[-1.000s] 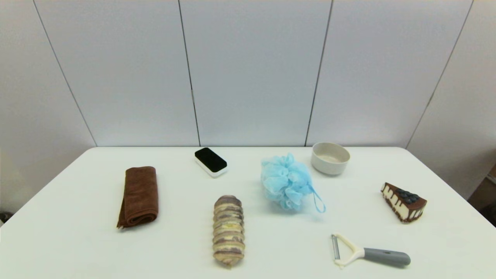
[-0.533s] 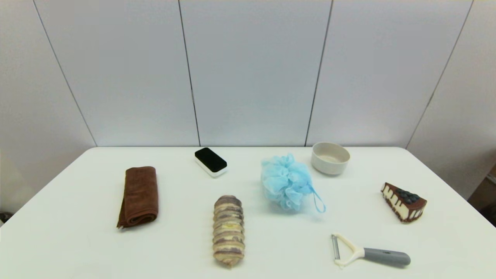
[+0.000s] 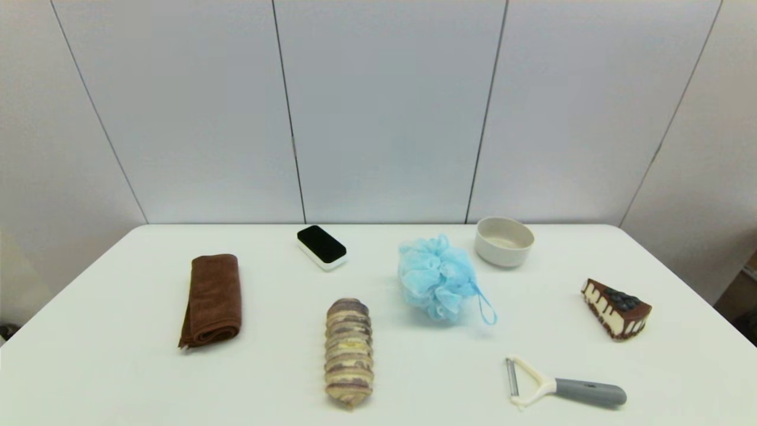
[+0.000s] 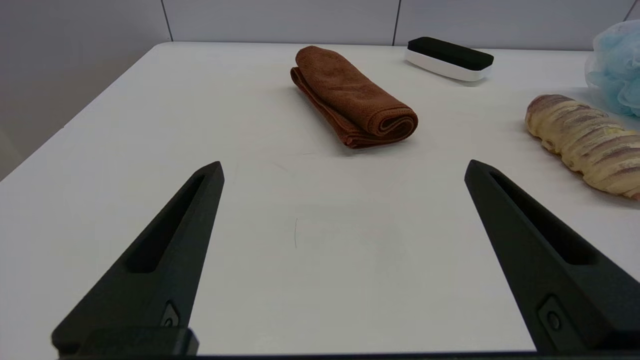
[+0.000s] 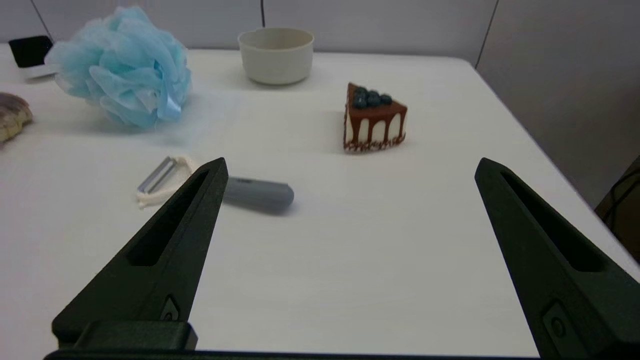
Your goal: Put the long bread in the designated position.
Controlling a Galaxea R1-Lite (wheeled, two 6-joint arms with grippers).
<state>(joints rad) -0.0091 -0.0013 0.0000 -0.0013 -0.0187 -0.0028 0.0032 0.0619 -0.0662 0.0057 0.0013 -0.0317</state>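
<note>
The long bread [image 3: 349,353], a tan ridged loaf with dark stripes, lies lengthwise near the table's front edge, left of centre. It also shows in the left wrist view as the long bread [image 4: 585,142], off to one side of my fingers. My left gripper [image 4: 344,170] is open over bare tabletop at the front left, apart from the loaf, with nothing between its fingers. My right gripper [image 5: 350,167] is open over the front right, nothing in it. Only one end of the bread [image 5: 11,116] shows in the right wrist view. Neither arm shows in the head view.
A folded brown towel [image 3: 212,299] lies left of the bread. A black-topped white block [image 3: 322,247], a blue mesh puff [image 3: 436,277] and a beige bowl [image 3: 504,240] stand farther back. A cake slice [image 3: 616,307] and a grey-handled peeler [image 3: 565,388] lie at the right.
</note>
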